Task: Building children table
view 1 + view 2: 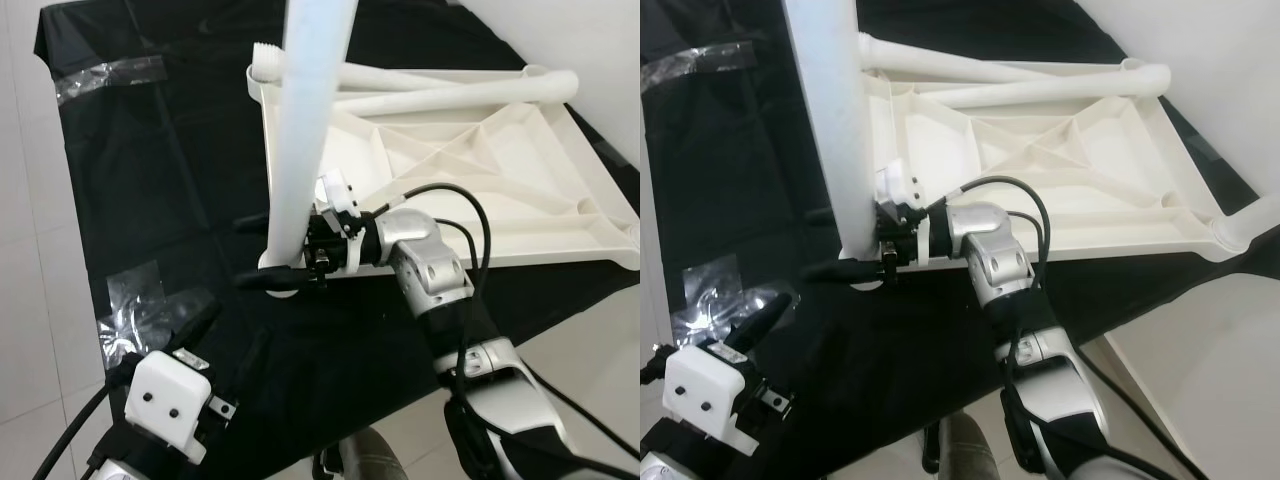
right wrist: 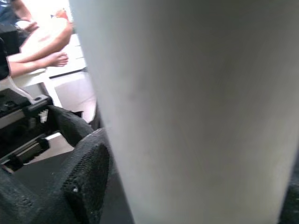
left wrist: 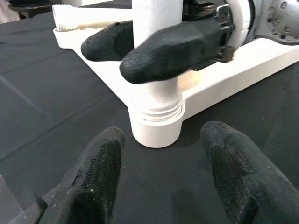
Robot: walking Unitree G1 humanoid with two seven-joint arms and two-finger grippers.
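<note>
Hovering nearest to me, my left hand [image 1: 205, 320] is idling just short of the joint, its two black fingers [image 3: 93, 182] spread wide and touching nothing, with the black cloth [image 1: 150, 200] of the counter lying under them.

Just beyond it, my right hand [image 1: 275, 250] is pinching the upright table leg [image 1: 305, 120] a little above its threaded foot [image 3: 156, 112]; one finger is passing in front of the leg and the other behind it, both pressed against the white tube.

I am judging the leg to be a hollow, stiff plastic tube: light, smooth and therefore slippery under the pads, and likely to twist inside the grip unless the squeeze is firm. Taking hold low, close to the thread as now, is giving the best control while the leg is seating in the corner socket [image 3: 154, 133] of the upturned tabletop [image 1: 480, 190]. The thread is showing a few turns above the socket rim, so I am reckoning the leg is not fully home.

Farther off, the tabletop is lying underside up on the cloth, its ribs exposed; it looks rigid and light too, so it may skate when I turn the leg. Across its far edge two more loose legs [image 1: 450, 90] are resting.
</note>
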